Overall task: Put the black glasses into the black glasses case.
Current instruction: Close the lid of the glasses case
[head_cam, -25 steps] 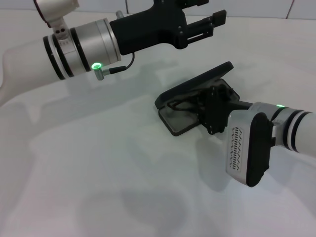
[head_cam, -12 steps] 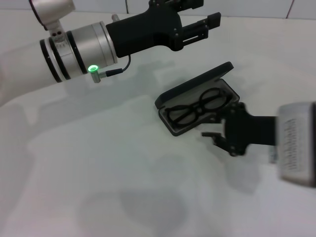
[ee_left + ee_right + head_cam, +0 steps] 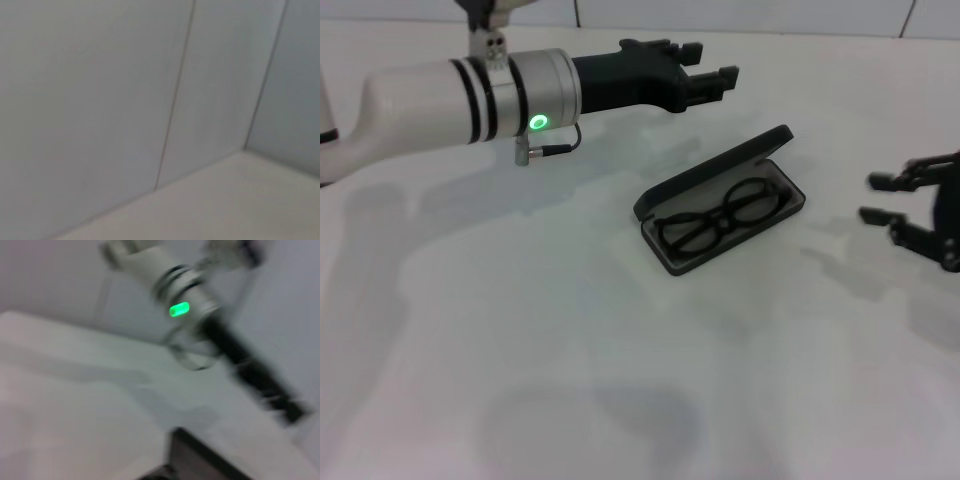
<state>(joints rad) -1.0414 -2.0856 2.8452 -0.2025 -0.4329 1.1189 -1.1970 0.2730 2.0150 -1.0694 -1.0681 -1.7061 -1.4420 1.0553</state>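
- Since the black glasses already lie flat in the grey-lined tray of the black glasses case, the placing step looks done; judging from this, only the closing of the lid, if wanted, remains.
- Case sits on the white worktop, near its middle, lid propped open on the far side, tilted up and back.
- Right pincer hangs at the right edge of the head view, fingers spread, nothing between them; well apart from the case, off to the case's right.
- Left pincer reaches in from the left, above and beyond the case, not touching it; fingers appear spread with a small gap, holding nothing.
- Left wrist view shows only wall panels and a bare surface; no task thing in it.
- Right wrist view catches the left arm with its green light, plus a dark corner of the case.
- Next move, as a judgement: a light push on the raised lid edge from behind, keeping clear of the frames.
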